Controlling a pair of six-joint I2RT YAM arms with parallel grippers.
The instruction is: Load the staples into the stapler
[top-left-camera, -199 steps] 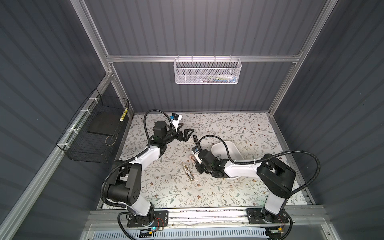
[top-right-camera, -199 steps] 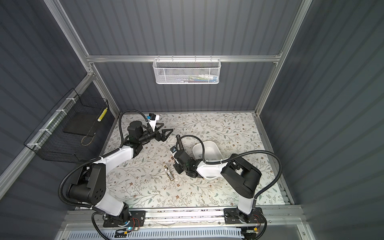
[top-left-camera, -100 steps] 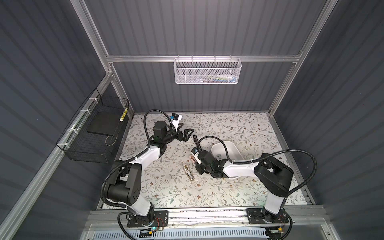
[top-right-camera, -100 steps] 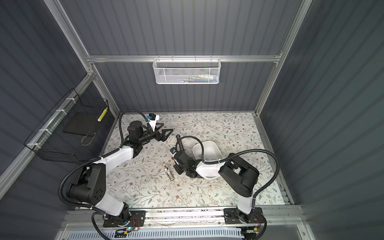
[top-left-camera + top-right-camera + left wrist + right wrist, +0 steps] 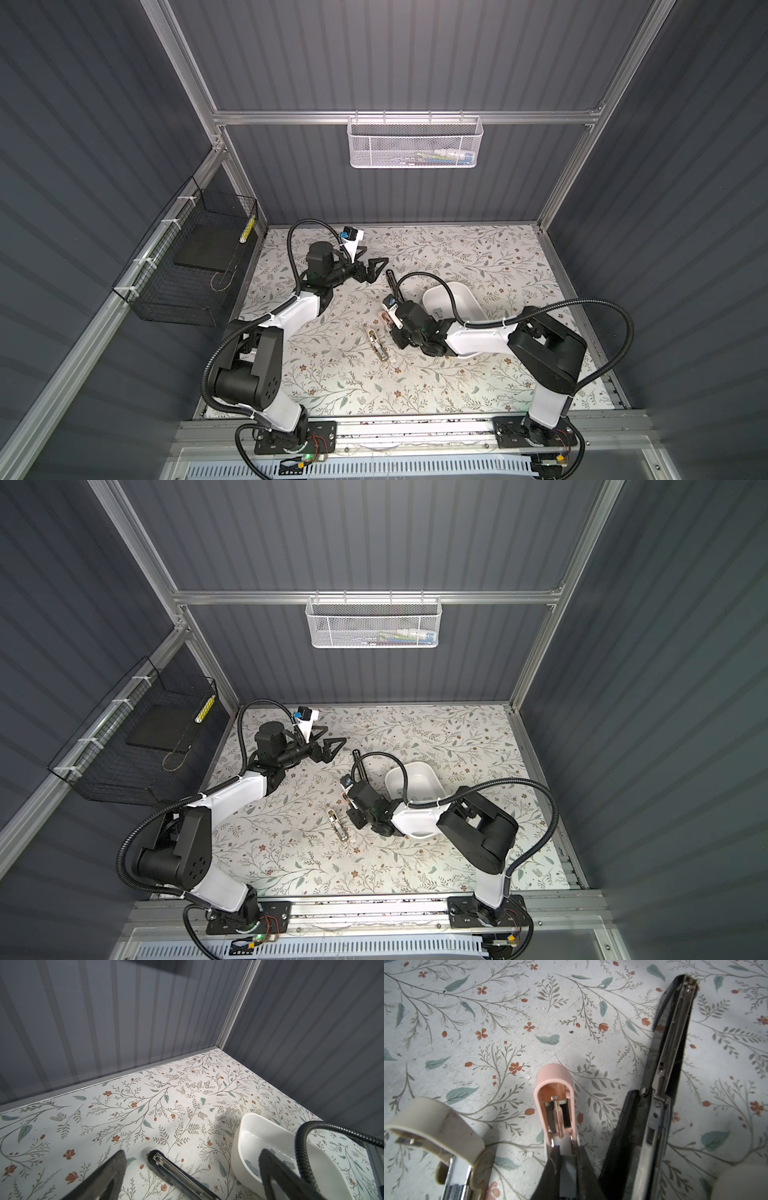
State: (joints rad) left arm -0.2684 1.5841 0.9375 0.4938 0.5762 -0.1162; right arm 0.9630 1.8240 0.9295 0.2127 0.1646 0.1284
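Observation:
Three staplers lie open on the floral mat: a pink stapler, a beige one and a black one. My right gripper is shut on a grey strip of staples, held in line with the pink stapler's open channel, at its rear end. More staples lie in the white bin. My left gripper hangs open above the mat, near the black stapler's far end, holding nothing.
The white bin stands just behind the right arm, whose cable arcs over it. A black wire basket hangs on the left wall. On the back wall hangs a white mesh basket.
The right arm's elbow has crept slightly left. Both grippers keep their place and state.

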